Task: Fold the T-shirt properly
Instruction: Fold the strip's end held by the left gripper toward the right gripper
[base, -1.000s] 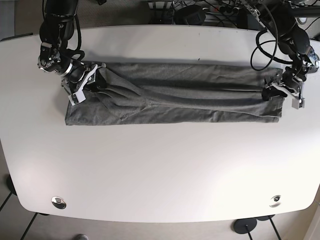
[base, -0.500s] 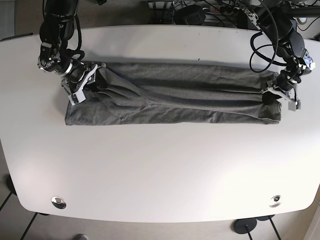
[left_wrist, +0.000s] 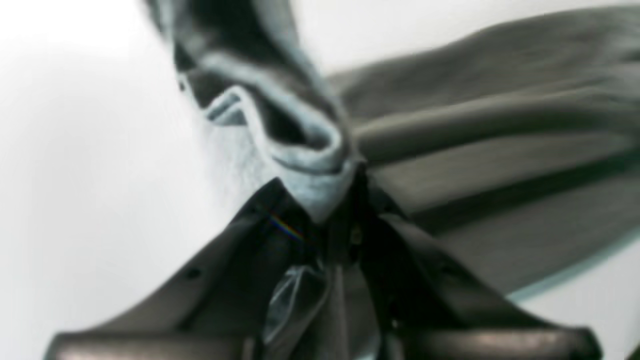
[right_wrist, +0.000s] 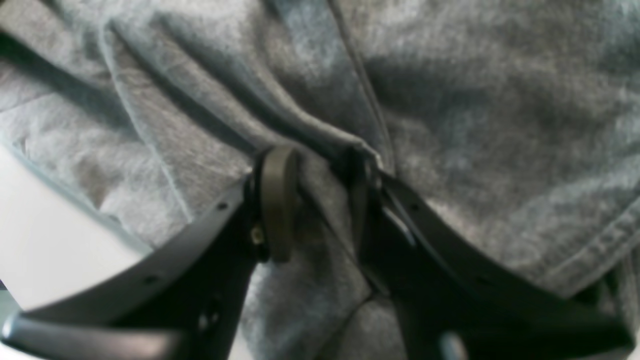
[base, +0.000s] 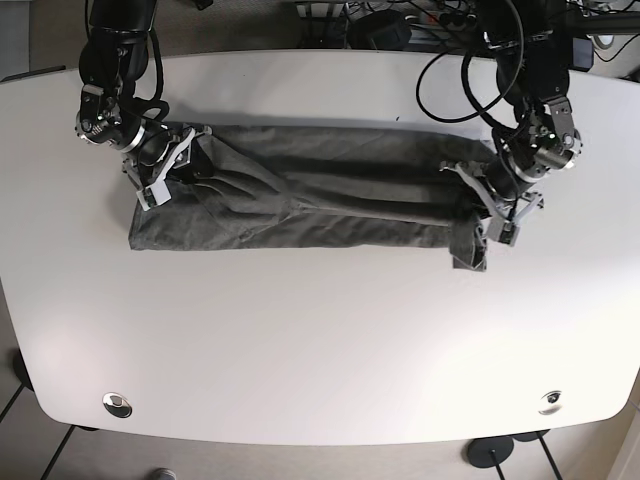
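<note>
We work on a white counter (base: 320, 340) with rounded corners; dark cables lie beyond its far edge in the base view. The grey T-shirt (base: 300, 195) lies on the counter as a long, narrow, wrinkled band that runs between our two hands.

Left hand (base: 500, 205): it sits at one end of the band, and the fabric there is lifted and bunched. A short flap of cloth hangs just below this hand and reaches the counter. In the left wrist view, the left hand (left_wrist: 340, 215) has its two fingers (left_wrist: 260, 235) drawn together, with a thick roll of T-shirt (left_wrist: 500, 165) hem pinched between the tips. The rest of the cloth stretches away from the hand in taut pleats, with bare counter (left_wrist: 75, 150) beside it. That view is blurred.

Right hand (base: 160, 165): it sits at the opposite end of the band, on the upper corner of the cloth. In the right wrist view, the right hand (right_wrist: 315, 200) has its fingers (right_wrist: 275, 200) closed on a ridge of T-shirt (right_wrist: 475, 125) fabric, which passes between the two pads. Folds radiate from the grip, and a stitched hem runs below the hand. A strip of counter (right_wrist: 50, 240) shows beside it.
</note>
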